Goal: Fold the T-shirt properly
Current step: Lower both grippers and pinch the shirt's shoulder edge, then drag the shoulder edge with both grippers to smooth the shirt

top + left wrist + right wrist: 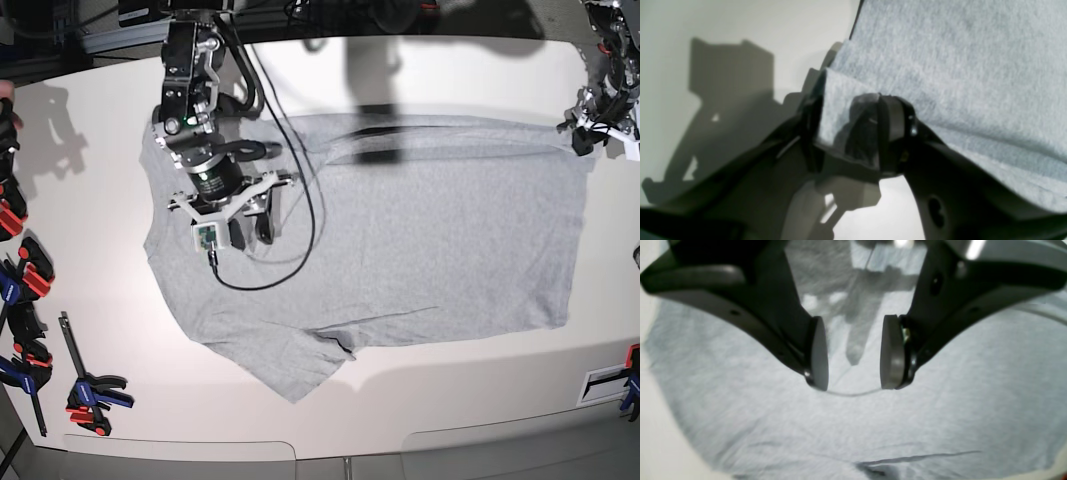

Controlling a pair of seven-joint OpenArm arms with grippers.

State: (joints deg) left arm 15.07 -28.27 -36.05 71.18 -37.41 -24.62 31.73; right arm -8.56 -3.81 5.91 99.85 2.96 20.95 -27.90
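Right jaws gaping over T-shirt, gripping nothing; left jaws parted, straddling hem beside bare worktop.

T-shirt blurred, cut by left wrist view's edges

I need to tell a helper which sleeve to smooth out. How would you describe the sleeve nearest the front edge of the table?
On the white table lies a grey T-shirt, spread flat. Follow its front edge toward the clamps: the sleeve juts out there as a pointed flap. Unlike the other sleeve, it has no robot arm over it.
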